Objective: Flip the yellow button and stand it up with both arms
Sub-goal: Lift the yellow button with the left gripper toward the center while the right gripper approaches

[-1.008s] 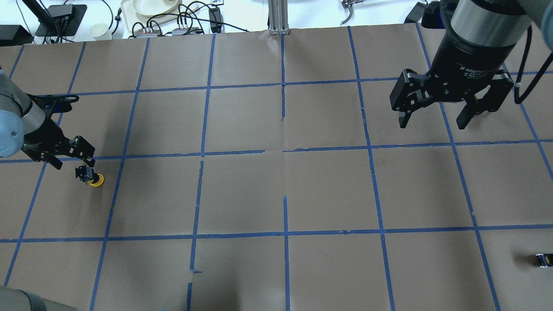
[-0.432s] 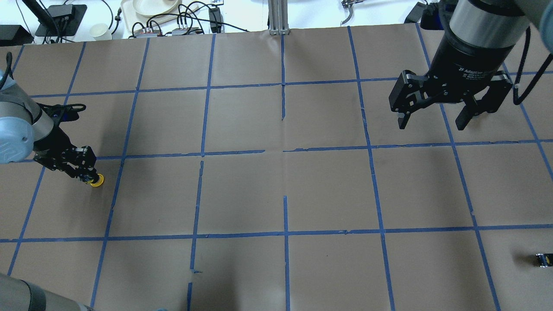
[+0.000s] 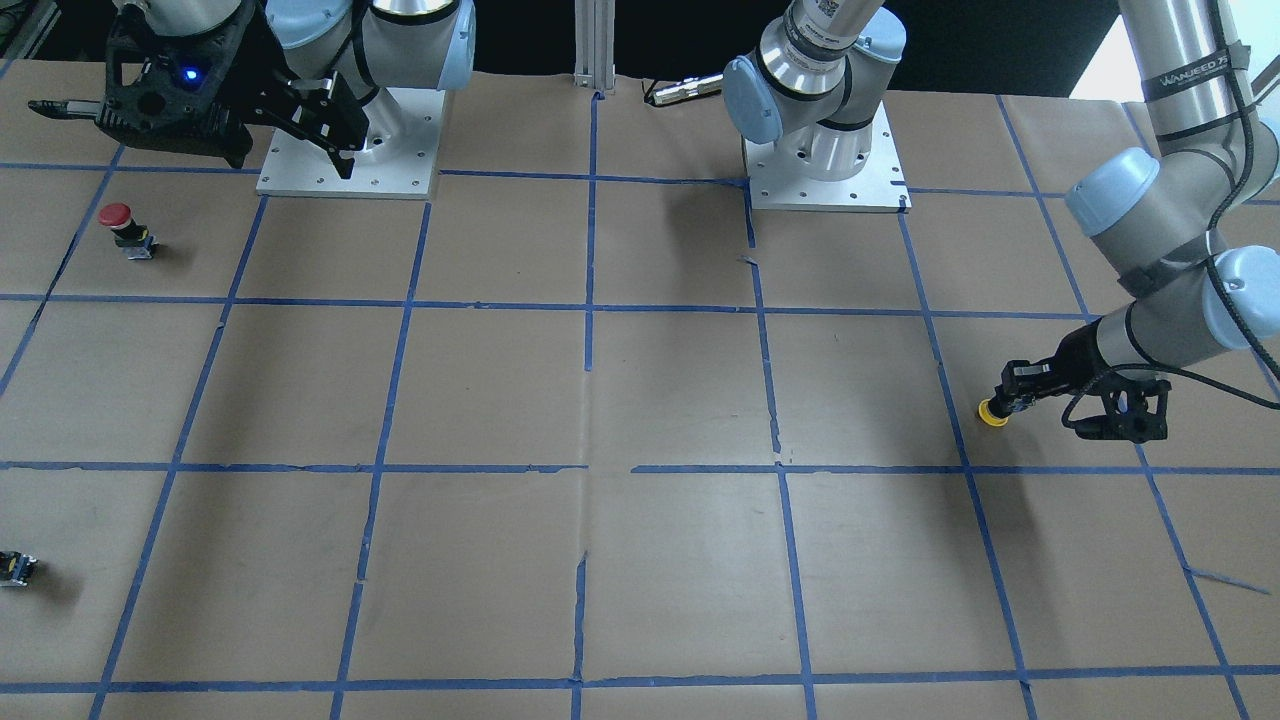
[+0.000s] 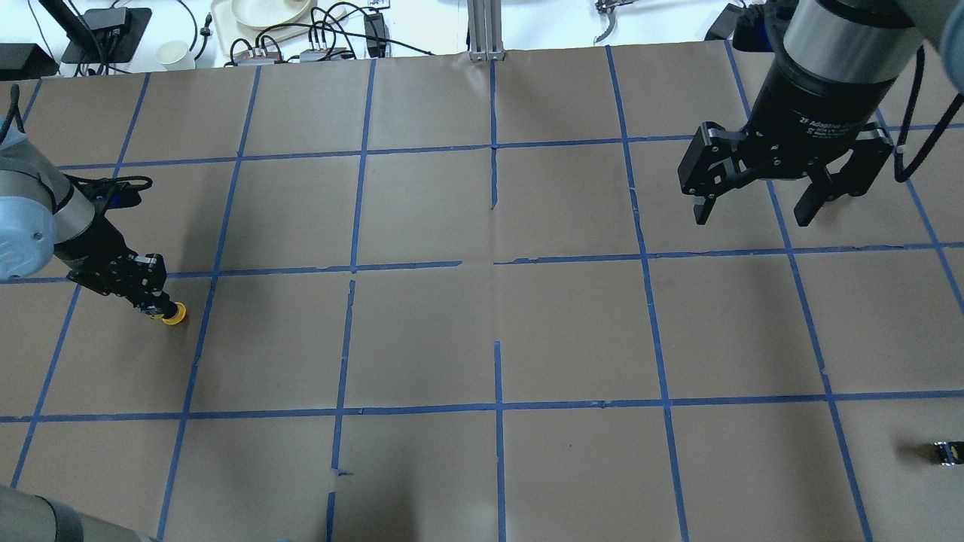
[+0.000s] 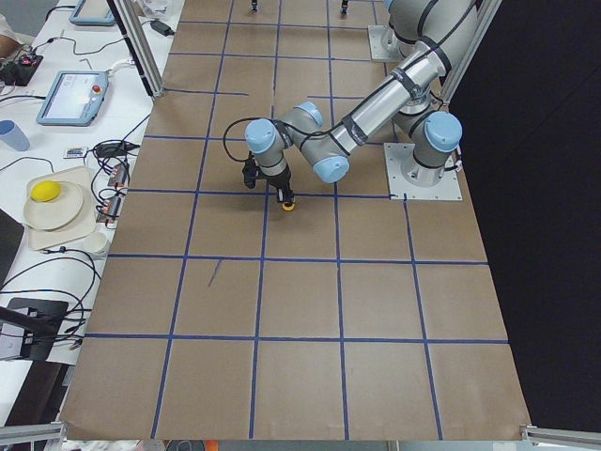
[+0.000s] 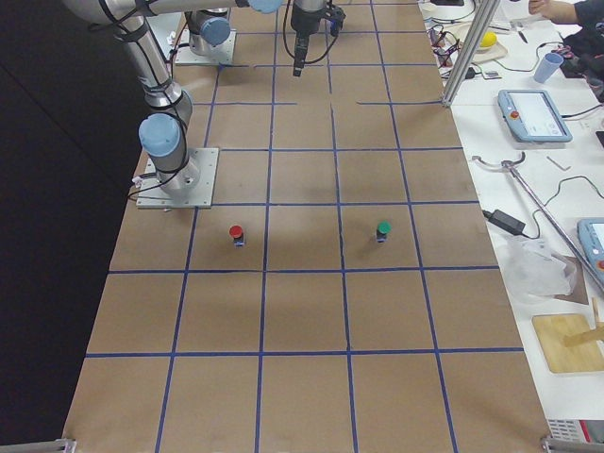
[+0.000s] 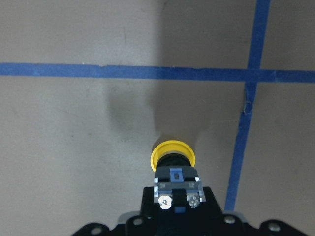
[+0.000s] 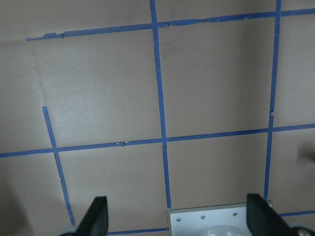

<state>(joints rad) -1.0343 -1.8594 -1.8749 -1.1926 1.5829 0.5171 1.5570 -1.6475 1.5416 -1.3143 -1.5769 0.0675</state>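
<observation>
Even bright overhead light, soft shadows on brown paper (image 4: 422, 331), sharp focus throughout.

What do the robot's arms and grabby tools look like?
The left arm and right arm are silver-grey tubes with light blue joint caps and black cables. The left tool and right tool are black, two-fingered; the right shows white lettering.
</observation>
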